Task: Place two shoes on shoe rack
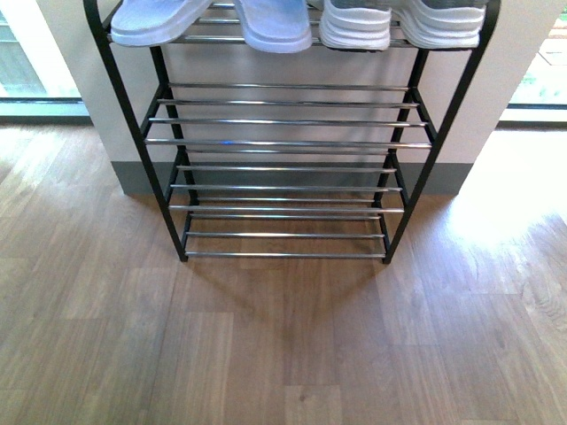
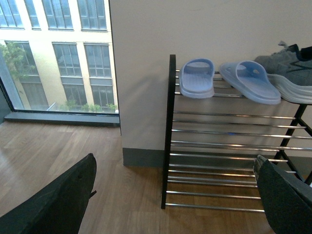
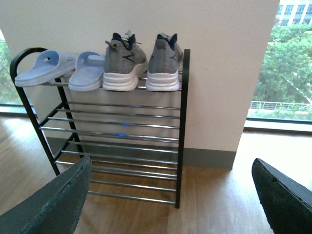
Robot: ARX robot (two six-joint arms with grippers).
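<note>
Wooden floor [image 1: 283, 354] lay bare below both open grippers [image 2: 175, 195] [image 3: 170, 195], far from the rack [image 3: 183, 122] already holding slides [image 3: 58, 70] and sneakers [image 3: 141, 66], so placing looked done, with only retreating left.

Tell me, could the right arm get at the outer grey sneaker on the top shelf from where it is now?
Probably yes: the right gripper is open and holds nothing, and that sneaker sits heel-out at the end of the rack, with nothing in between.

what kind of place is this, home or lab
Probably a home or flat entry area, though I can't be sure: a shoe rack holding slides and sneakers against a wall, wood-look floor, and floor-level windows facing another building.
</note>
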